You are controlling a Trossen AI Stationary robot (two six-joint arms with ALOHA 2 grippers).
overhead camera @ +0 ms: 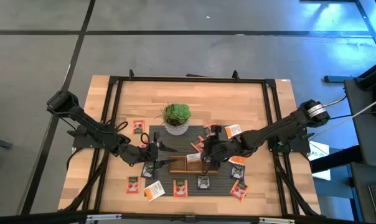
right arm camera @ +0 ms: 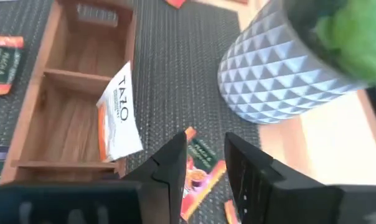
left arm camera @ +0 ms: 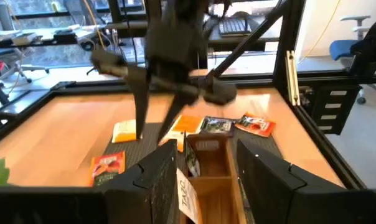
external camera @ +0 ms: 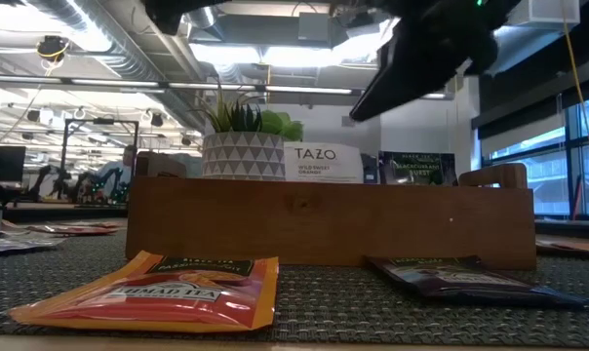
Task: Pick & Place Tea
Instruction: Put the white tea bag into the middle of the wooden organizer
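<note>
a light wooden table (overhead camera: 122,106) in a black metal frame carries a dark woven mat (overhead camera: 188,169) at its near middle, with small flat tea sachets (overhead camera: 139,126) scattered on bare wood around it.

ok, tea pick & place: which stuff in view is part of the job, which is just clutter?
Job:
- tea sachets scattered on the mat, e.g. orange-red sachet, dark sachet
- white Tazo sachet standing in the wooden tray

Lying about:
- plant pot
- dark woven mat
</note>
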